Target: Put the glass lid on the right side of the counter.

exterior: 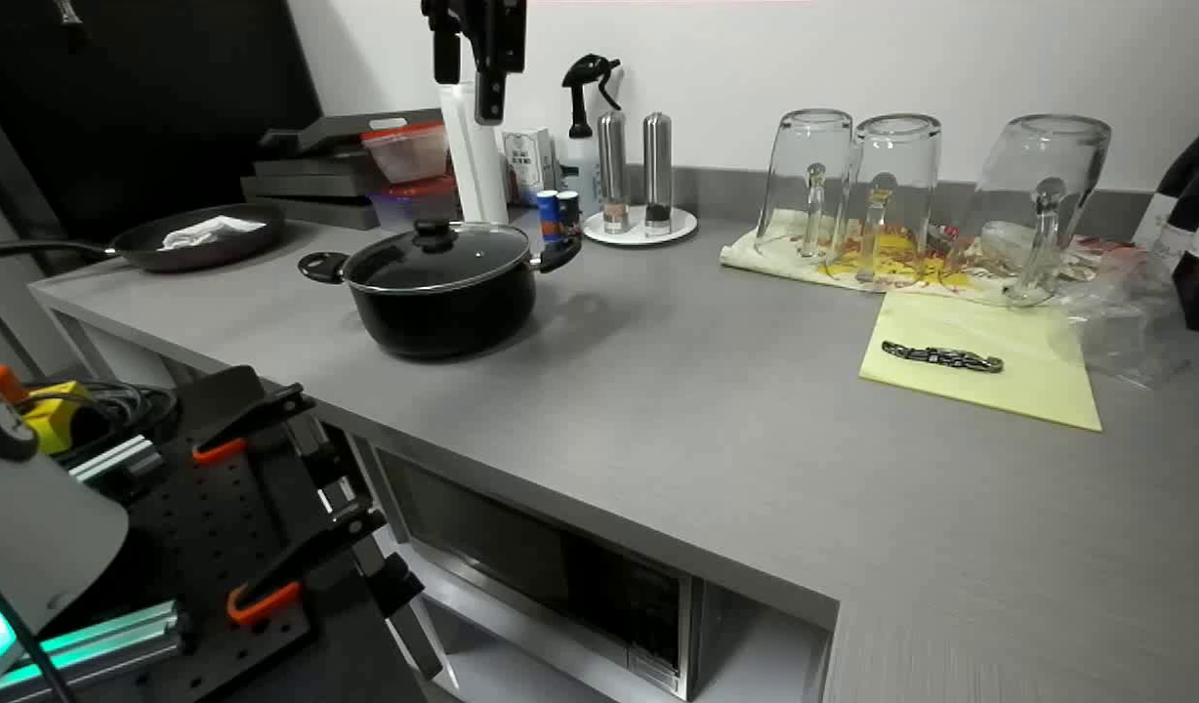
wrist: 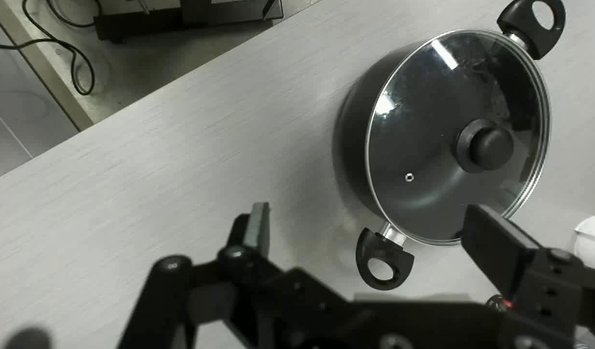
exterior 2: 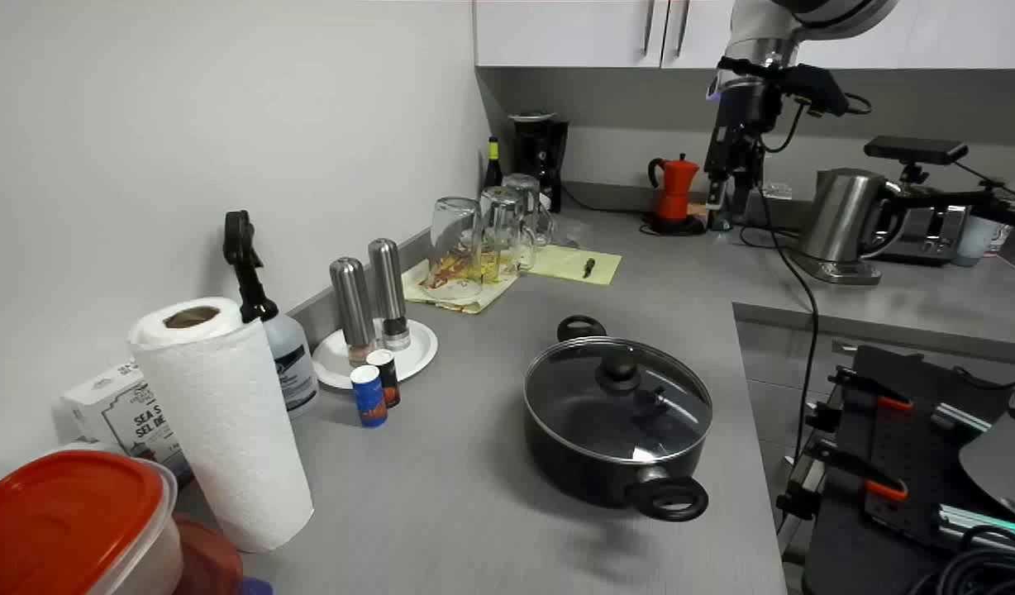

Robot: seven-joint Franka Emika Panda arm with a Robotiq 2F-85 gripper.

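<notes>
The glass lid [exterior: 477, 256] lies flat on the black pot [exterior: 448, 324], knob up; in an exterior view the lid [exterior 2: 578, 413] and pot [exterior 2: 569, 471] stand near the counter's front edge. The grey counter [exterior: 678, 420] runs under everything. My gripper [exterior: 468, 86] is open and empty, raised well above the counter; it also shows in an exterior view [exterior 2: 727, 198]. In the wrist view the lid [wrist: 423, 121] is at the upper right. One fingertip of the gripper [wrist: 367, 213] overlaps its lower rim in the picture, without visible contact. A pot handle shows between the fingers.
Upside-down glass mugs [exterior: 878, 195] stand on a patterned cloth by the wall, beside a yellow sheet [exterior: 990, 361]. Metal mills [exterior: 611, 166], a paper towel roll [exterior 2: 226, 430] and a frying pan [exterior: 199, 239] are around the pot. A red moka pot [exterior 2: 677, 190] and kettle [exterior 2: 838, 223] stand farther along.
</notes>
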